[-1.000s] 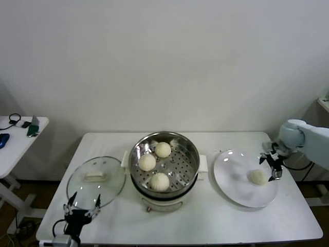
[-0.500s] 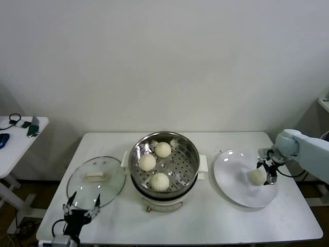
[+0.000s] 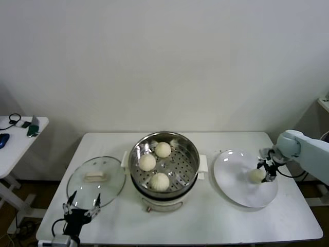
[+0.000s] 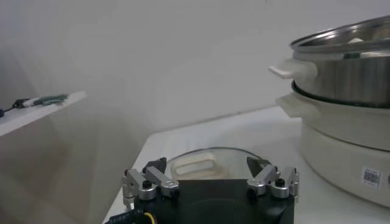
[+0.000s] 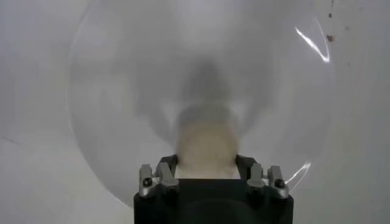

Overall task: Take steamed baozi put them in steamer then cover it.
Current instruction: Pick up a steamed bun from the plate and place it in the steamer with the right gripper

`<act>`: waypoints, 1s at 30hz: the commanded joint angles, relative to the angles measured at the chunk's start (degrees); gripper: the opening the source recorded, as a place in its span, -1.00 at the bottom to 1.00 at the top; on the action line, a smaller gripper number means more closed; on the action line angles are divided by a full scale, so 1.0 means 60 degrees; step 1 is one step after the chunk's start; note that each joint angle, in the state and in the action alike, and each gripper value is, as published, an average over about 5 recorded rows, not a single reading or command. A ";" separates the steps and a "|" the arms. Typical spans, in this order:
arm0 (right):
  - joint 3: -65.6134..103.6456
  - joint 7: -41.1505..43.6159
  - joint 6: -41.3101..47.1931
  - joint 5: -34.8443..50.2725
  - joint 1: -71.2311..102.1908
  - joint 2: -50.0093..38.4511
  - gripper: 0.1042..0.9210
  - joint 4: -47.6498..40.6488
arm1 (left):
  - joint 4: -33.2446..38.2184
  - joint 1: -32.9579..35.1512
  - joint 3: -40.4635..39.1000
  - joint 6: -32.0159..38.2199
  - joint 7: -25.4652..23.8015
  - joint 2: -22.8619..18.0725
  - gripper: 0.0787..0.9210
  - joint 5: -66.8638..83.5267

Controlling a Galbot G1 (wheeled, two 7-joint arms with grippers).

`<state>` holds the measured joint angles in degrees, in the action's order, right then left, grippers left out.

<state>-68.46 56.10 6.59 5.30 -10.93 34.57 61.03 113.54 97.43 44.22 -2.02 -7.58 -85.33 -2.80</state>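
Head view is showing the right gripper (image 3: 267, 172) reaching down over the plate (image 3: 234, 182) near the table's (image 3: 216, 221) right edge, its fingers clamped on the lone bun (image 3: 256, 175) sitting toward the plate's right side. The right wrist view is showing the same bun (image 5: 206, 144) wedged between the two fingers (image 5: 166, 176), still resting on the plate (image 5: 109, 91). The steamer (image 3: 163, 163) is standing at the middle of the table with three buns (image 3: 159, 180) lying on its perforated bottom, close beside the plate. The lid (image 3: 96, 181) is lying flat near the table's left edge, handle up, just beside the steamer. The left gripper (image 3: 81, 211) is hanging at the table's front left corner, near the lid's front rim, with its fingers spread apart and holding nothing. In the left wrist view the left gripper (image 4: 210, 182) is facing the lid (image 4: 195, 163), with the steamer (image 4: 347, 73) beyond it on the pot base (image 4: 341, 152).
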 commanded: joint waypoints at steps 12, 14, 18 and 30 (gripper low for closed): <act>-0.5168 0.0553 0.0286 0.4785 -0.8520 0.1147 0.34 0.2957 | 0.0050 -0.0137 -0.0009 -0.0032 0.0026 0.0199 0.77 0.0174; -0.5177 0.0534 0.0406 0.5109 -0.9059 0.1593 0.34 0.3273 | 0.0045 -0.0151 -0.0022 -0.0027 0.0028 0.0223 0.77 0.0201; -0.4835 0.0190 0.0948 0.6034 -0.9399 0.2331 0.34 0.4160 | 0.0050 -0.0177 -0.0039 -0.0027 0.0028 0.0247 0.77 0.0277; -0.3942 -0.1313 0.2096 0.6503 -0.7283 0.3708 0.34 0.5667 | 0.0202 -0.0355 0.0017 -0.0137 -0.0006 0.0191 0.77 0.0335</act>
<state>-91.67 53.32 14.75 39.13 -55.94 49.11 87.11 114.48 95.53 44.19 -2.56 -7.55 -84.07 -1.03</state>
